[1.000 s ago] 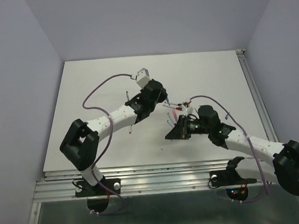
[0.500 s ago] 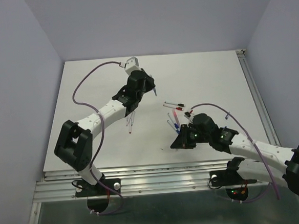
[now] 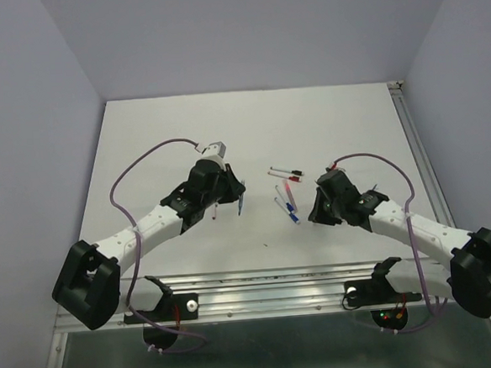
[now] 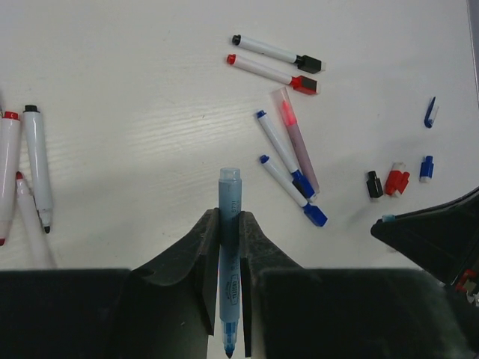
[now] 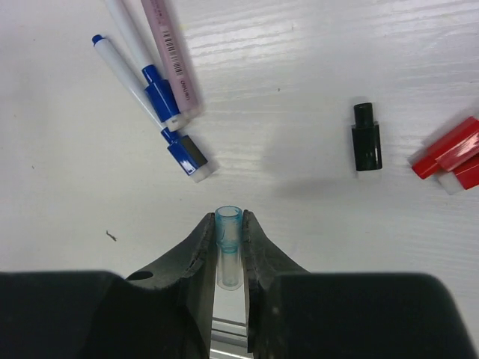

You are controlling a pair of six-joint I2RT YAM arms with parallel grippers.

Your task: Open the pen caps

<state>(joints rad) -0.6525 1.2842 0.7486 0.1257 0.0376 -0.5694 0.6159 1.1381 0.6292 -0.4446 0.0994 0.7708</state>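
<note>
Right wrist: right fingers (image 5: 196,258) pinch blue cap (image 5: 228,224), axis along fingers, mouth outward; left fingers (image 4: 200,250) pinch blue pen (image 4: 230,196).

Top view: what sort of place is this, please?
Probably a robot test bench in a lab: a white table inside plain walls, robot arms bolted to a metal rail, and pens scattered on it.

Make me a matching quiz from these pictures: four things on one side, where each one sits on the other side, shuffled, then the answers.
1. blue pen
2. pale blue cap
3. black cap
4. pink pen

A. loose on the table beside a red cap
B. between the right arm's jaws
C. alongside the blue-capped pens
D. between the left arm's jaws

Pairs: 1-D, 2-B, 3-A, 4-C.
</note>
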